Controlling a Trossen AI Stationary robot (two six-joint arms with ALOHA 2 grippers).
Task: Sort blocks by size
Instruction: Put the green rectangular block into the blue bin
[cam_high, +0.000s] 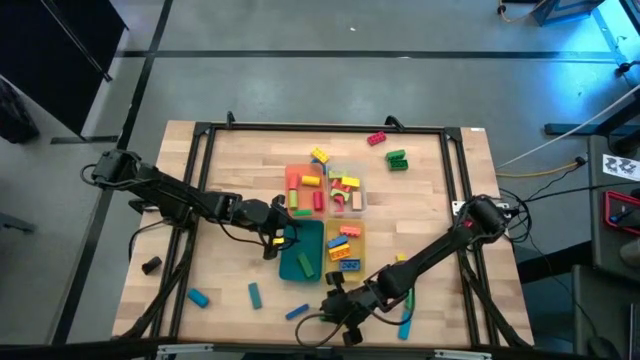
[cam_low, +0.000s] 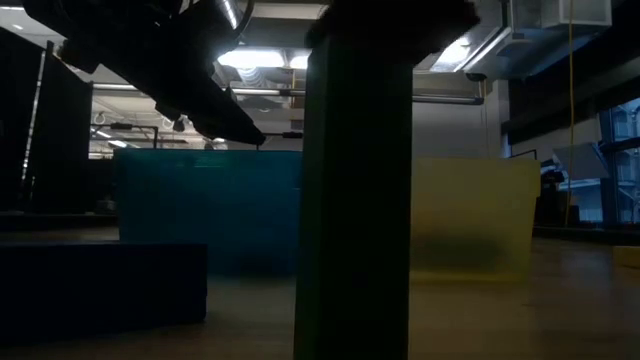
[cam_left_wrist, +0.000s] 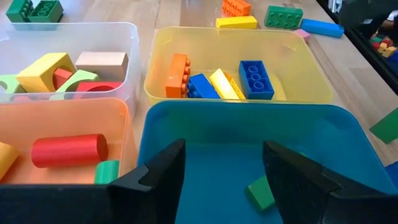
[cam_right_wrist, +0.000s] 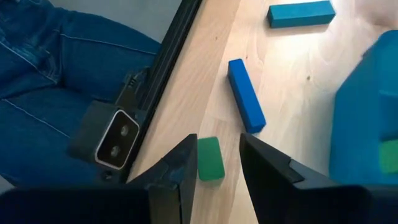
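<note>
At the near edge of the wooden table (cam_high: 235, 190), the right gripper (cam_right_wrist: 216, 163) hangs low with its jaws partly apart and nothing between them. A small green plastic block (cam_right_wrist: 209, 158) lies on the wood in the gap ahead of them, not yet gripped. Just past it lies a long blue plastic bar (cam_right_wrist: 246, 94), and farther along a shorter blue plastic bar (cam_right_wrist: 300, 14). A person's jeans-clad leg (cam_right_wrist: 56, 56) shows beyond the table's dark frame.

Other blocks lie loose along this near edge, among them a blue bar toward the near left corner (cam_high: 197, 297) and one more beside it (cam_high: 255, 295).

Toward the middle of the table, the left gripper (cam_left_wrist: 224, 171) hovers over the near rim of the teal plastic tray (cam_left_wrist: 249, 115), jaws partly open and empty. A green brick (cam_left_wrist: 260, 193) lies in that tray. The yellow translucent tray (cam_left_wrist: 155, 62) beside it holds orange, blue and yellow studded bricks. The orange tray (cam_left_wrist: 121, 112) carries a red cylinder (cam_left_wrist: 68, 150), and the clear tray (cam_left_wrist: 134, 31) holds larger pale and yellow shapes.

Near the far edge a red brick (cam_high: 377, 138) and a pair of green bricks (cam_high: 397, 158) sit loose.

By my reading the sort is well under way, with all four trays in use, but roughly ten pieces are left on the table.
</note>
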